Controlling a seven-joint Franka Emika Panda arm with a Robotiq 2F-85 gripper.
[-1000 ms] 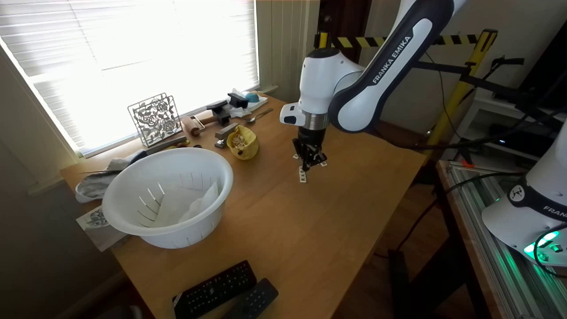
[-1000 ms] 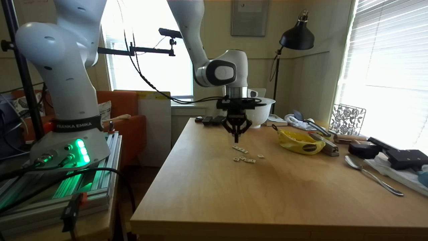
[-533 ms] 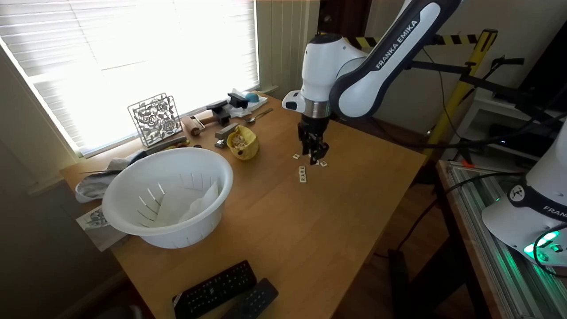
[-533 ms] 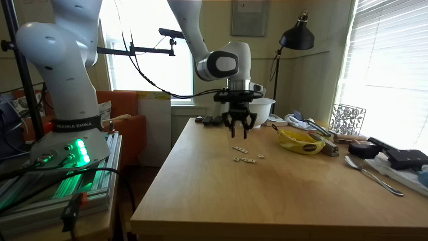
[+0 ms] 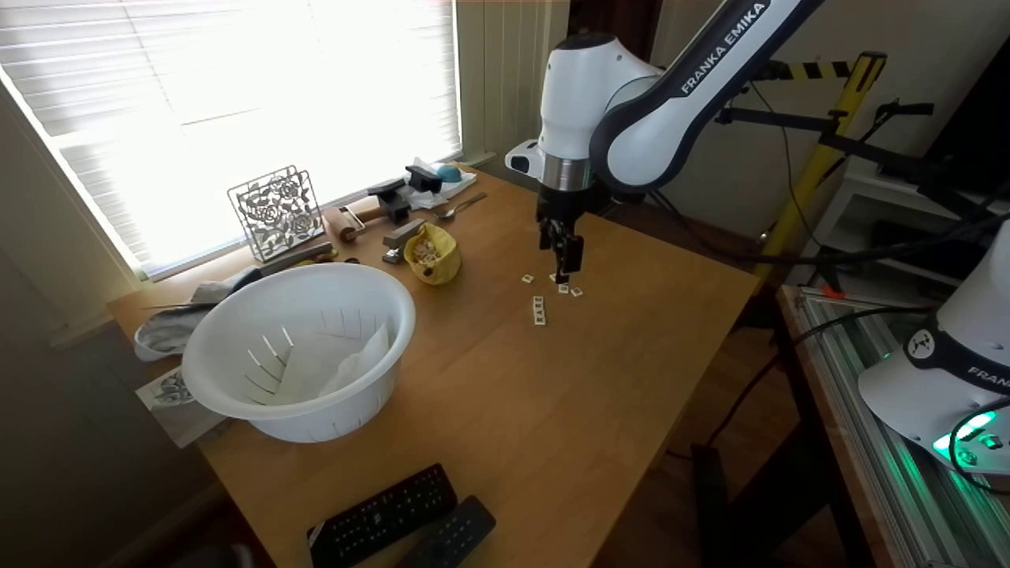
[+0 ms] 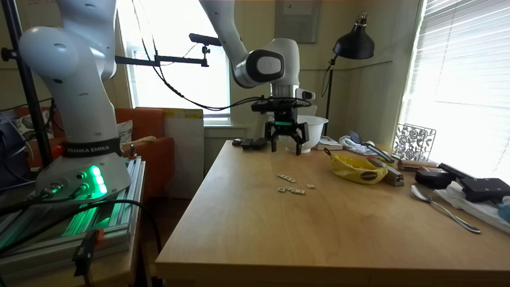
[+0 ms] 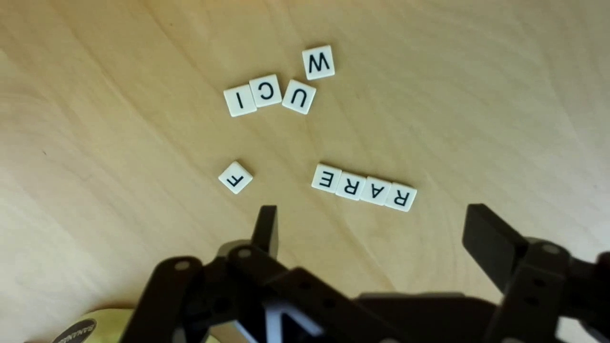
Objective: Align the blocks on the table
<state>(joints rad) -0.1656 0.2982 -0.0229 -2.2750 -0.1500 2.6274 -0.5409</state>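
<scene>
The blocks are small cream letter tiles lying flat on the wooden table (image 7: pixel 119 238). In the wrist view, a straight touching row (image 7: pixel 376 190) carries the letters R, A, R, E. Farther up, the I tile (image 7: pixel 240 100) and C tile (image 7: pixel 265 90) touch, slightly offset. Beside them the U tile (image 7: pixel 299 96) sits tilted, with the W tile (image 7: pixel 319 62) above it. Turned like a diamond, the F tile (image 7: pixel 235 177) lies alone to the left. My gripper (image 7: pixel 372 209) is wide open with nothing between its fingers; an exterior view shows the gripper (image 6: pixel 286 150) well above the tabletop.
A yellow banana-shaped pouch (image 6: pixel 358 169) stands near the tiles. A large white bowl (image 5: pixel 316 402) takes up one end of the table, with black remotes (image 5: pixel 387 513) near it. A spoon (image 6: pixel 446 211), a metal napkin holder (image 5: pixel 276 213) and tools line the window side.
My gripper has gone from shut to wide open and has risen away from the table. The tiles stay where they lay; the lettered row shows fully now.
</scene>
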